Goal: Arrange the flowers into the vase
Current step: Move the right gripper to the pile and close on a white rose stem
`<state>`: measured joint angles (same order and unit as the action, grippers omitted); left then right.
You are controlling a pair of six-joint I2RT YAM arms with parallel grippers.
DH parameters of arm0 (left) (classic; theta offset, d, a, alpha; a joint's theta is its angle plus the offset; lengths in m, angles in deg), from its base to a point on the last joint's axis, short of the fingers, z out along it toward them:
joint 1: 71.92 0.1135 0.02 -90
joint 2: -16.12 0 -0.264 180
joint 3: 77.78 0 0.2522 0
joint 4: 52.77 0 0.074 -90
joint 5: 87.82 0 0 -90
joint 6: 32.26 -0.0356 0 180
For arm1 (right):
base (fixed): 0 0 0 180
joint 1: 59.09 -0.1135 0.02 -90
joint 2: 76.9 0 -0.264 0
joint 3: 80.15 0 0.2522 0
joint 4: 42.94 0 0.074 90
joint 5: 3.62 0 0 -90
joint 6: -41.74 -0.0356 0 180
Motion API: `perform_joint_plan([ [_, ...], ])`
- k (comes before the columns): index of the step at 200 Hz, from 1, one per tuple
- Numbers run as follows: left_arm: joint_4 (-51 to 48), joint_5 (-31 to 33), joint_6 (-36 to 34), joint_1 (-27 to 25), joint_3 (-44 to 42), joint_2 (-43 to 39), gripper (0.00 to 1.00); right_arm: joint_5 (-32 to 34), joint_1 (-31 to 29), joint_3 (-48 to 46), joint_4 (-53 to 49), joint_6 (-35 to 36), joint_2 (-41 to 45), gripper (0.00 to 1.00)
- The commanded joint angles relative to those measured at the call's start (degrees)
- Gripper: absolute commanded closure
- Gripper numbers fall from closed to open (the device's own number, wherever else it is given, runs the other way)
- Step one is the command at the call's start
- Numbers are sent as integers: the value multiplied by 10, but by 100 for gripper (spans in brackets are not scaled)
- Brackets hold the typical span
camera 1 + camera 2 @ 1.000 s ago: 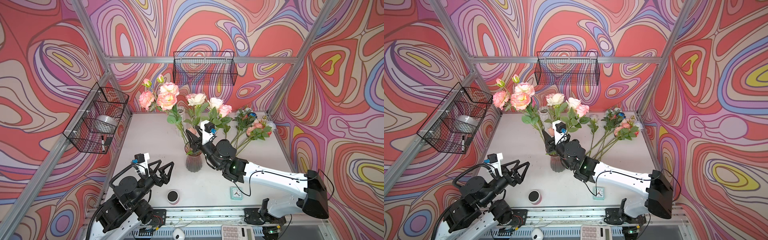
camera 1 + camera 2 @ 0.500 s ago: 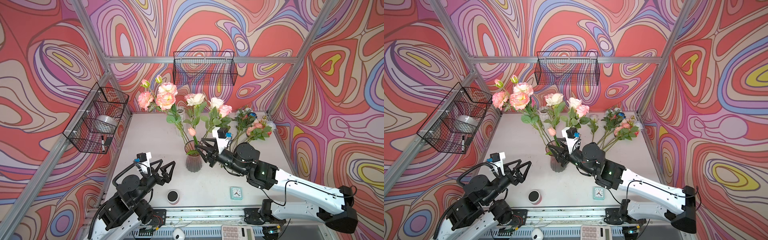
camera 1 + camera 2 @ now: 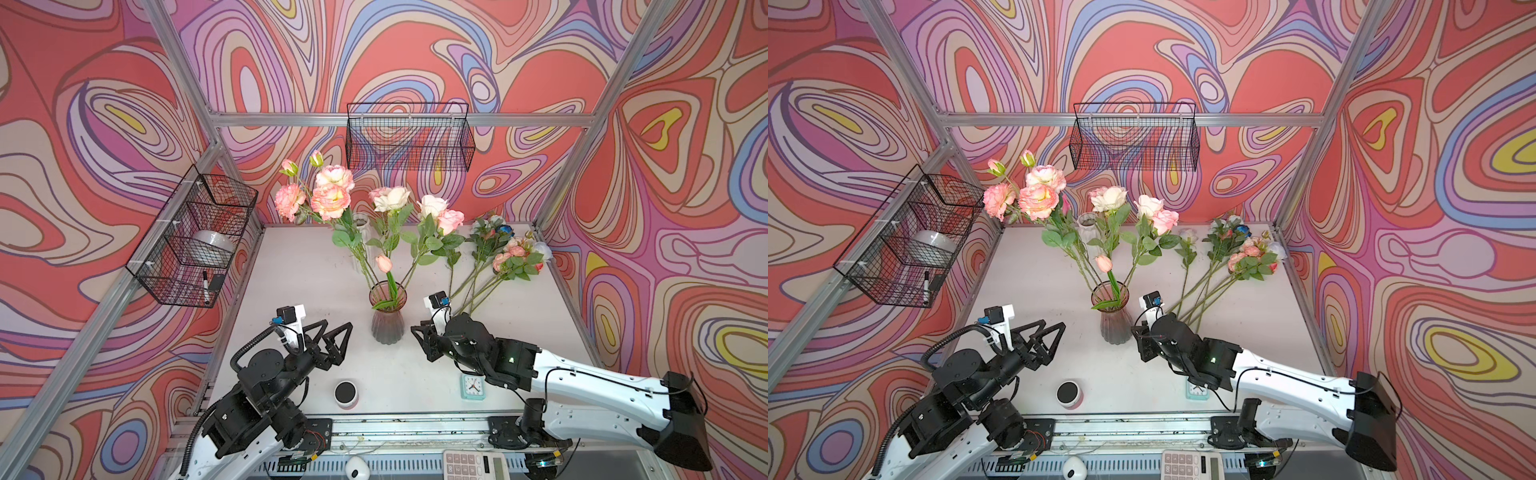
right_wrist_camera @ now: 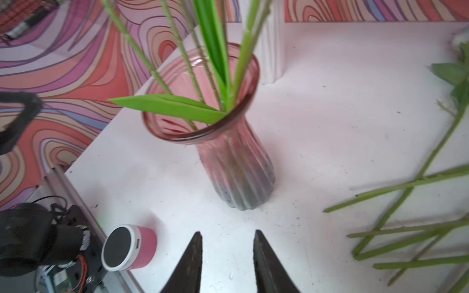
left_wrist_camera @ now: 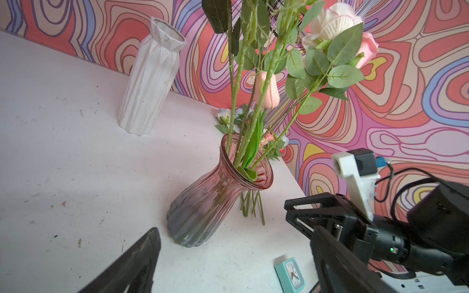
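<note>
A pink ribbed glass vase (image 3: 386, 320) (image 3: 1116, 320) stands mid-table and holds several flowers (image 3: 332, 199): pink peonies, cream and pink roses and a small pink bud (image 3: 383, 263). More flowers (image 3: 505, 259) lie on the table at the back right, stems toward the vase. My right gripper (image 3: 420, 343) (image 4: 227, 233) hovers just right of the vase base, open by a narrow gap with nothing in it. Left of the vase, my left gripper (image 3: 338, 328) (image 5: 236, 234) is wide open and empty. Loose stems (image 4: 406, 228) also show in the right wrist view.
A white ribbed vase (image 3: 360, 224) (image 5: 152, 76) stands behind the glass one. A pink speaker (image 3: 346, 392) and a teal clock (image 3: 472, 386) sit near the front edge. Wire baskets (image 3: 195, 237) (image 3: 409, 137) hang on the left and back walls. A calculator (image 3: 473, 465) lies below the rail.
My right gripper has drawn back from the vase mouth and down to the right of its base, and its jaws have narrowed. The pink bud now stands in the vase. The left arm barely moved.
</note>
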<state>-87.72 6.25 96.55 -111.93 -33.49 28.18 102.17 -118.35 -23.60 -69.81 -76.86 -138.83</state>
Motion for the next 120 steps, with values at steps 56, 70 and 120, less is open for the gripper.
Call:
perform_joint_plan([
  [56, 17, -14, 12, 3, -5, 1, 6, -105, 325, 6, 7, -44, -120, 67],
  [70, 15, -15, 13, 3, -5, -2, 6, -127, 355, 41, 11, -33, -178, 66],
  [120, 4, -16, 15, 3, -5, -11, 6, -119, 402, 169, 17, -34, -371, 66],
])
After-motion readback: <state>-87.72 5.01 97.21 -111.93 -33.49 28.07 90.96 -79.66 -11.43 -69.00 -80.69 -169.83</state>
